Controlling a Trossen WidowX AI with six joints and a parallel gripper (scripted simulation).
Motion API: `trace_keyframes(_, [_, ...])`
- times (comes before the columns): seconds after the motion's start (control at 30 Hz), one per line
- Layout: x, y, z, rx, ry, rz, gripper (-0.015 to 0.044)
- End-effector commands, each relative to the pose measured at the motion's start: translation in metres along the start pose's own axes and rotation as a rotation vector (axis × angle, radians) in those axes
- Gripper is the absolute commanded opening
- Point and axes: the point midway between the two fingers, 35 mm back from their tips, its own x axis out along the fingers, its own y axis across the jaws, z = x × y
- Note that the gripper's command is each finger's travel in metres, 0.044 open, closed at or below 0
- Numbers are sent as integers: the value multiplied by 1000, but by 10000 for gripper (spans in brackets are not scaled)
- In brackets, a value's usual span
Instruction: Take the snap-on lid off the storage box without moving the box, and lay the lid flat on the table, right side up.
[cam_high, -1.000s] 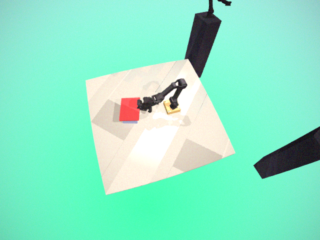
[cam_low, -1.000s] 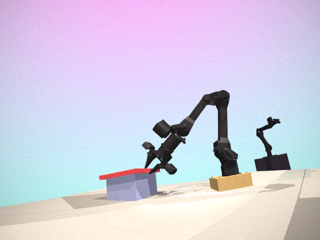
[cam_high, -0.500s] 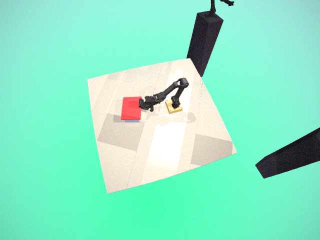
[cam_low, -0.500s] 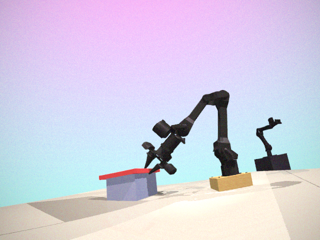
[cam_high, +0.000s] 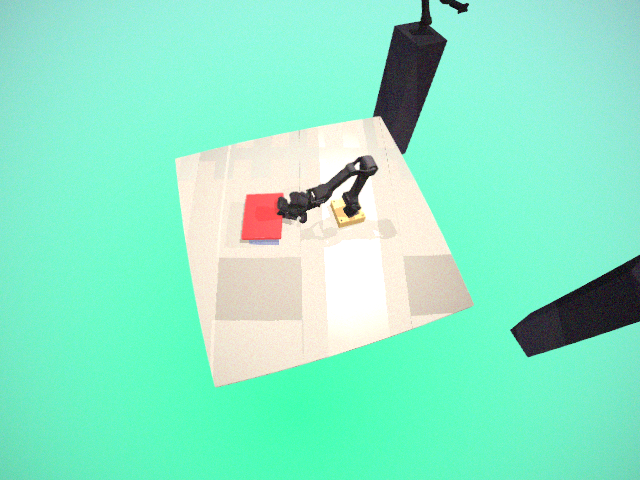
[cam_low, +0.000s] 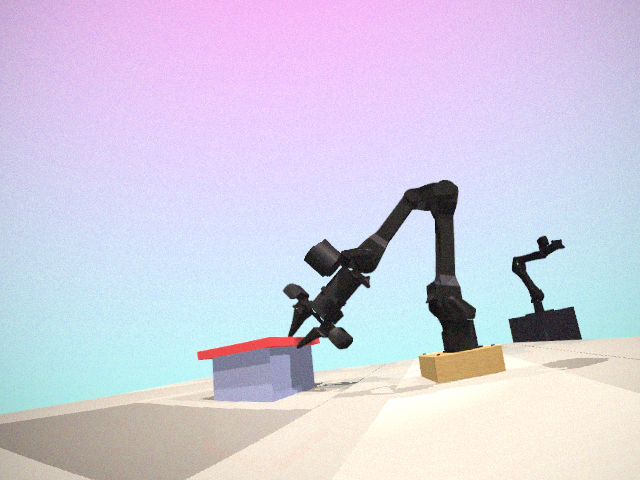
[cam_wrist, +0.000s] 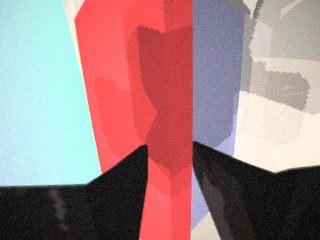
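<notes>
We're seeing a red lid (cam_high: 262, 217) (cam_low: 258, 345) (cam_wrist: 115, 60) over a blue-violet box (cam_high: 264, 241) (cam_low: 242, 379) (cam_wrist: 217, 75), and grey patches patterning the cream tabletop (cam_high: 315, 338) (cam_low: 413, 444) (cam_wrist: 280, 150) towards its corners.
</notes>
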Motion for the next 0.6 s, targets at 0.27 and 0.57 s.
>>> trace_keyframes(0.27, [2, 1, 0, -2, 0, -2, 0])
trace_keyframes(0.57, [2, 1, 0, -2, 0, -2, 0])
